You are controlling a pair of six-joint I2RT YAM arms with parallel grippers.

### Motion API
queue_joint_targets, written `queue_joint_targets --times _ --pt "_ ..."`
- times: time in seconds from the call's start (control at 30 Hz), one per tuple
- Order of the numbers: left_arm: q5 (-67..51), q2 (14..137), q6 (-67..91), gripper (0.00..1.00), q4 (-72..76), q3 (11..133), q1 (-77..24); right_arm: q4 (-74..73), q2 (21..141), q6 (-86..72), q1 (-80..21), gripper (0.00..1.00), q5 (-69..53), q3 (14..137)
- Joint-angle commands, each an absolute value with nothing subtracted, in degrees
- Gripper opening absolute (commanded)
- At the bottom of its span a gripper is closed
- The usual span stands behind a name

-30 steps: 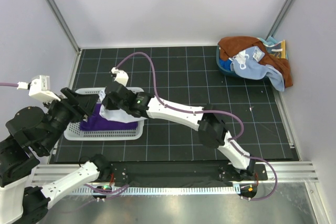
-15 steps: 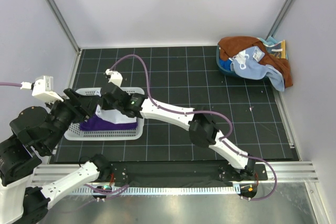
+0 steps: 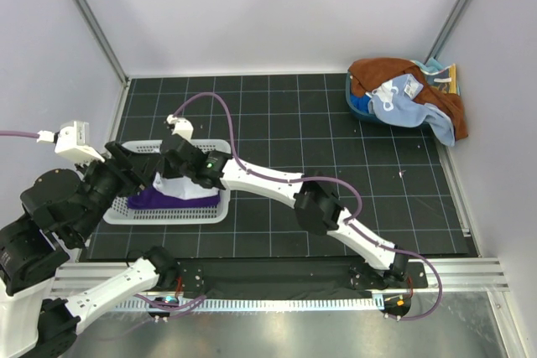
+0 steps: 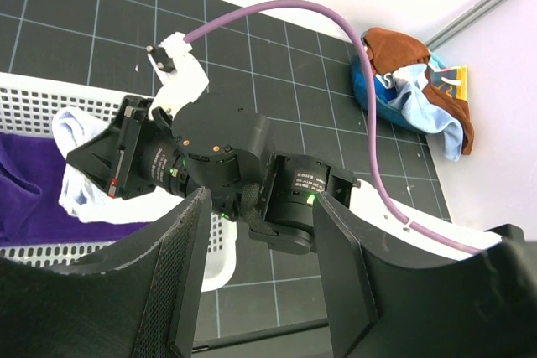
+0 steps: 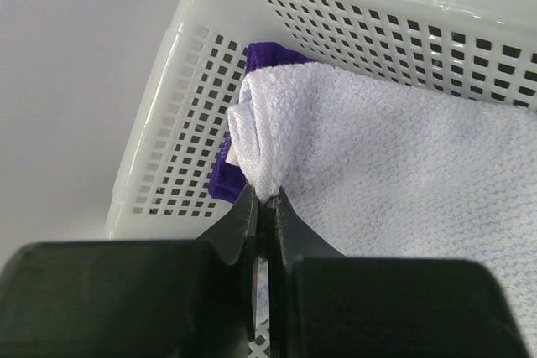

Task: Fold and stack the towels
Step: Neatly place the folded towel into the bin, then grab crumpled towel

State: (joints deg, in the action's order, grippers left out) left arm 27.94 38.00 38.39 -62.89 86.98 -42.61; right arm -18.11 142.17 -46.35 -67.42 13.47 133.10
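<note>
A white towel (image 5: 403,157) lies in the white basket (image 5: 168,123) on top of a dark purple towel (image 5: 225,180). My right gripper (image 5: 267,199) is shut on a bunched corner of the white towel near the basket's end wall. From above, the right gripper (image 3: 170,172) reaches over the basket (image 3: 168,215), with white towel (image 3: 180,187) and purple towel (image 3: 144,199) below it. My left gripper (image 4: 260,274) hangs open beside the basket's left end with nothing between its fingers. A rust-brown towel (image 3: 377,73) and a light blue towel (image 3: 411,108) lie heaped at the back right.
The right arm (image 3: 268,180) stretches diagonally across the black gridded mat, with its purple cable (image 3: 218,102) looping above. Grey walls close in the mat on three sides. A metal rail (image 3: 470,270) runs along the near edge.
My right gripper has carried the white towel's corner a little left over the basket, and its elbow has followed left. My left arm has barely moved, jaws unchanged.
</note>
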Motion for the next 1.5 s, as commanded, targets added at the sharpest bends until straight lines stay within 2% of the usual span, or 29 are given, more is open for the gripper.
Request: queue_joint_targets --times 0.0,0.13,0.17,0.27,0.37,0.7,0.83,0.97,1.13,1.2,1.33,1.47 --pt "28.21 38.23 37.44 0.56 -61.96 86.66 -42.36 -14.51 142.91 -45.00 -67.41 0.15 10.99 136.58" --pt "28.39 38.58 37.62 0.56 -61.79 86.48 -42.28 -12.05 143.17 -44.12 -67.41 0.40 7.66 136.14" --pt "28.56 38.58 37.70 0.56 -61.87 86.31 -42.28 -11.87 143.09 -44.03 -67.41 0.49 7.12 136.14" --pt "28.83 38.93 37.88 0.56 -61.70 86.13 -42.28 -11.25 142.13 -42.89 -67.41 0.58 5.54 136.06" --pt "28.92 39.02 38.06 0.56 -61.35 85.96 -42.36 -9.85 139.84 -41.66 -67.33 0.61 5.45 133.35" --pt "26.29 42.44 37.44 0.56 -59.42 90.43 -42.28 -9.40 127.89 -38.58 -65.48 0.62 8.69 124.64" --pt "23.31 45.26 37.09 0.56 -56.97 91.85 -42.36 -10.10 120.51 -37.09 -63.81 0.62 11.67 118.75" --pt "17.24 48.51 37.18 0.57 -51.17 88.52 -42.36 -13.44 107.80 -36.30 -60.13 0.61 18.27 107.95" --pt "10.74 53.08 38.76 0.57 -43.61 81.40 -42.28 -21.52 95.64 -38.76 -44.50 0.61 19.86 95.21" --pt "8.88 55.10 39.37 0.57 -41.06 76.93 -42.36 -27.38 92.66 -36.06 -39.05 0.61 21.61 94.13" --pt "4.67 57.39 40.78 0.56 -34.38 68.75 -42.36 -33.83 91.49 -29.91 -24.40 0.61 27.76 93.69" --pt "2.20 59.06 41.22 0.56 -30.16 63.99 -42.45 -35.76 94.73 -26.29 -14.87 0.62 28.74 95.70"
